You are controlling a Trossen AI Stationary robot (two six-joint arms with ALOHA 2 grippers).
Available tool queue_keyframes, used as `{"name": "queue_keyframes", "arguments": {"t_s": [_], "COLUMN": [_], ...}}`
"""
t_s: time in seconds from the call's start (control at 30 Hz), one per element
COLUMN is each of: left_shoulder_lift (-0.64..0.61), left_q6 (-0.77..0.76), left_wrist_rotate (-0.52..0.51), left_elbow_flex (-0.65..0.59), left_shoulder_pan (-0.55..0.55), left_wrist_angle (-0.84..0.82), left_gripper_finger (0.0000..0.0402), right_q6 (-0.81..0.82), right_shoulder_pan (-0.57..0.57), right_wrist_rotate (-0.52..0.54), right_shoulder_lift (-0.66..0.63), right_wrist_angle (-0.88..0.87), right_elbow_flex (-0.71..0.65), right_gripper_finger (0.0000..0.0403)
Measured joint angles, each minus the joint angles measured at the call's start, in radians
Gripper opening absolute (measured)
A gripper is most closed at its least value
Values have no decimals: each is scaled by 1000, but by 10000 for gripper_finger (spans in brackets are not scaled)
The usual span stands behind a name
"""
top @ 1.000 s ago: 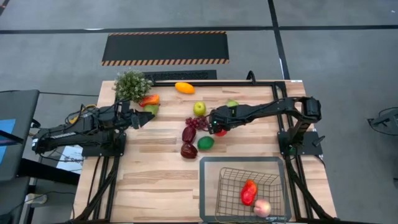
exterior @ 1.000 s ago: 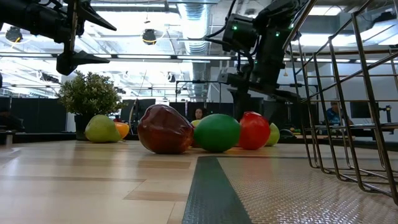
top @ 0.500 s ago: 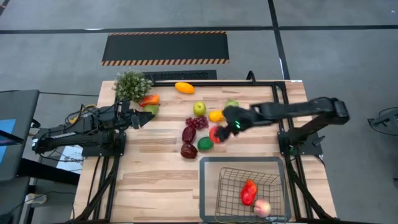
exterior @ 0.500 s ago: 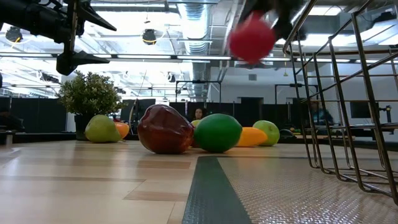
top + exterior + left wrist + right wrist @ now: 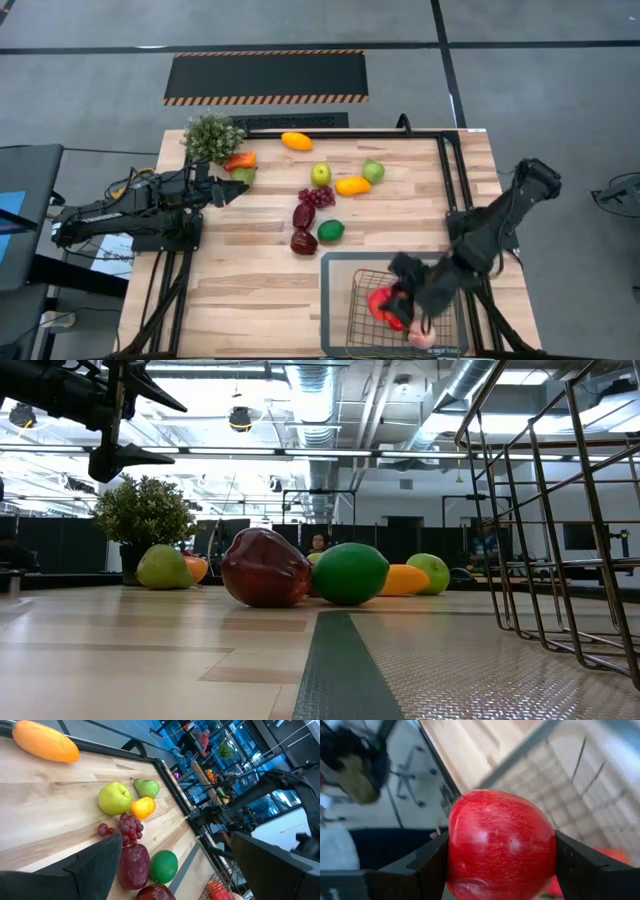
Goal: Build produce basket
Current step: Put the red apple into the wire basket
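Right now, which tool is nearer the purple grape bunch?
Left. The left tool hangs open beside the potted plant, a short way from the grape bunch. The right tool is far off over the basket, holding a red apple.

One camera is looking straight down on the whole table [image 5: 250, 270]. Another is sitting at tabletop height, facing level across it toward the room, close to the basket [image 5: 540, 510] mesh. Both wrist cameras are looking forward past their fingers; overhead and left wrist views are sharing the grape bunch [image 5: 318, 196].
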Motion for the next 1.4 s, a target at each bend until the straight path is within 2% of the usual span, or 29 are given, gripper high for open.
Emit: {"name": "queue_keyframes", "arguments": {"t_s": [0.17,0.47,0.83,0.97,1.27,1.4], "left_shoulder_lift": [0,0,0,0,0,0], "left_q6": [-1,-9,-8,-8,-8,-8], "left_wrist_rotate": [0,0,0,0,0,0], "left_elbow_flex": [0,0,0,0,0,0], "left_shoulder_pan": [0,0,0,0,0,0], "left_wrist_angle": [0,-3,-26,-28,-28,-28], "left_gripper_finger": [360,360,360,360,360,360], "right_q6": [22,-5,-136,-168,-173,-190], "right_shoulder_pan": [55,97,86,86,68,63], "right_wrist_rotate": [-6,-177,-230,-258,-285,-290], "right_shoulder_lift": [85,207,219,219,219,219], "right_wrist_angle": [-4,8,4,4,4,9], "right_elbow_flex": [0,-1,-1,-1,-1,-1], "right_gripper_finger": [302,302,305,322,388,397]}}
